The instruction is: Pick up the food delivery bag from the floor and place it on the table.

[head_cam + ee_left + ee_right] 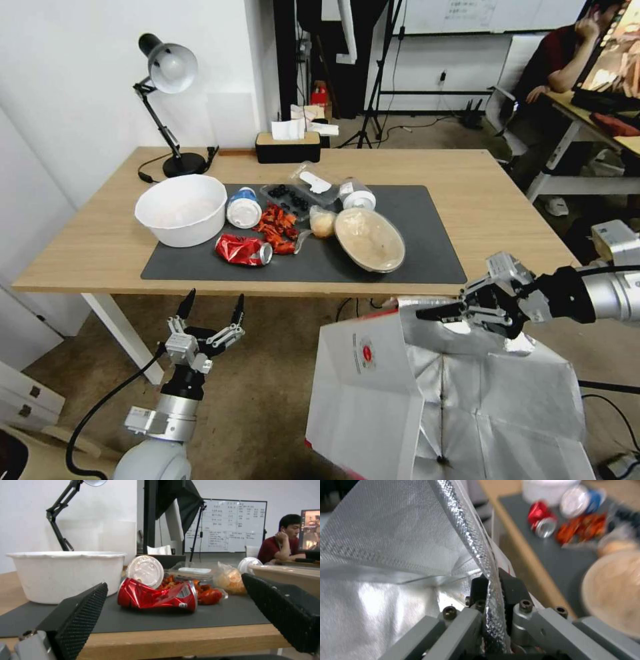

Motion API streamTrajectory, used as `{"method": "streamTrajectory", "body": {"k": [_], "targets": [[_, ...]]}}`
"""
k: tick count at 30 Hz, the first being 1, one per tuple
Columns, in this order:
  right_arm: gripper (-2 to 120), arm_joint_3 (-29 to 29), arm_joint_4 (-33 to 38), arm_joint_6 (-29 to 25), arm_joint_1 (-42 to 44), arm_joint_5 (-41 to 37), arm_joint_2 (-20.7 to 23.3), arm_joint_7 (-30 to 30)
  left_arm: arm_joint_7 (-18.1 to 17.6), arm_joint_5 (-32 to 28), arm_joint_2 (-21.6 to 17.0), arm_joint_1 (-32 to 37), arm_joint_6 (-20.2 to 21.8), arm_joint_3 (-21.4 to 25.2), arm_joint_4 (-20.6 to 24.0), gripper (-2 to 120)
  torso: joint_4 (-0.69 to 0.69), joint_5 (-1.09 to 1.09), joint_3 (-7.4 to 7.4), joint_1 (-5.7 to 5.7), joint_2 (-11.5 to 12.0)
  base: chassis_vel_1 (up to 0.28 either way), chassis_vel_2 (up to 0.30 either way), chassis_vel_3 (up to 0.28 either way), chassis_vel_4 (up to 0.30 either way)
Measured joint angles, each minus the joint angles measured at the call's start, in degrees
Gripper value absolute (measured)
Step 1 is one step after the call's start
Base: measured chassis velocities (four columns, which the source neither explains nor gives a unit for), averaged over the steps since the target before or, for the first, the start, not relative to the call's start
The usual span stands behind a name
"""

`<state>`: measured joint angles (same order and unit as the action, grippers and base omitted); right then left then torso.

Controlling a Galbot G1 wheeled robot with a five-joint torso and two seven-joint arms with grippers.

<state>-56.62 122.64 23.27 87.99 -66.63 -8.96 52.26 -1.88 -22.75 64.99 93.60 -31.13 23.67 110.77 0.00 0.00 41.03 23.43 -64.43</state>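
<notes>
Beyond the near edge of the cluttered desk (500,200), the delivery bag (440,400) hangs just below desk height, its foil rim pinched in the right claw (460,311), while the left claw (210,308) waits wide open, farther off.

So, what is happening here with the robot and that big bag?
The right gripper is shut on the foil-lined rim of the food delivery bag, which hangs open beside the table's near edge, below the tabletop. The left gripper is open and holds nothing, in front of the near edge by the crushed red can. The bag is not on the table yet.
</notes>
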Motion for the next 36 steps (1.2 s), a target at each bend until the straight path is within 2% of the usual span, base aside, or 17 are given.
{"method": "streamTrajectory", "body": {"k": [1,4,5,8,21,30,32,33,34,36], "targets": [[0,0.0,0.0,0.0,0.0,0.0,0.0,0.0,0.0,0.0,0.0,0.0,0.0,0.0,0.0,100,0.0,0.0,0.0,0.0,0.0,0.0,0.0,0.0,0.0],[0,-2.92,0.52,1.18,-0.11,-9.41,-0.19,-4.72,-0.16,-0.16,-0.01,-0.42,-0.58,0.0,-0.01,100,0.0,0.0,-0.02,-0.01,0.02,0.0,0.0,0.0,0.0],[0,-2.92,0.52,1.18,-0.11,-9.41,-0.19,-4.72,-0.16,-0.16,-0.01,-0.42,-0.58,0.0,-0.01,100,0.0,0.0,-0.02,-0.01,0.02,0.0,0.0,0.0,0.0],[0,-5.08,1.09,1.98,-1.09,-16.5,-0.57,-7.95,-0.33,-0.45,-0.21,-0.7,-0.66,-0.02,-0.01,100,0.0,0.0,-0.03,-0.03,0.05,0.0,0.0,0.0,0.0],[0,-6.58,2.92,1.82,-3.18,-22.9,-0.09,-12.54,-0.43,-1.55,-0.78,-1.4,-0.8,-0.02,-0.83,100,0.0,0.0,-0.06,-0.04,0.09,0.0,0.0,0.0,0.0],[0,-8.25,2.87,-0.22,-6.93,-31.42,-1.77,-19.27,-0.44,-1.78,-0.62,-1.94,-0.86,-0.42,-1.55,100,-0.01,0.0,-0.07,-0.05,0.11,0.0,0.0,0.0,0.0],[0,-8.19,2.66,-2.31,-8.61,-34.18,-1.84,-24.07,-0.44,-1.73,-0.53,-1.93,-0.87,-0.55,-1.55,100,-0.01,0.0,-0.07,-0.05,0.11,0.0,0.0,0.0,0.0],[0,-8.19,2.66,-2.31,-8.61,-34.18,-1.84,-24.07,-0.44,-1.73,-0.53,-1.93,-0.87,-0.55,-1.55,100,-0.01,0.0,-0.07,-0.05,0.11,0.0,0.0,0.0,0.0],[0,-7.66,2.62,-5.15,-9.71,-36.0,-1.68,-29.97,-0.43,-1.66,-0.52,-1.86,-0.88,-0.57,-1.52,100,-0.01,0.0,-0.07,-0.05,0.11,0.0,0.0,0.0,0.0],[0,-7.09,2.11,-8.65,-10.75,-38.45,-1.3,-37.82,-0.41,-1.57,-0.52,-1.67,-0.92,-0.57,-1.44,100,0.0,0.0,-0.07,-0.06,0.12,0.0,0.0,0.0,0.0]]}}
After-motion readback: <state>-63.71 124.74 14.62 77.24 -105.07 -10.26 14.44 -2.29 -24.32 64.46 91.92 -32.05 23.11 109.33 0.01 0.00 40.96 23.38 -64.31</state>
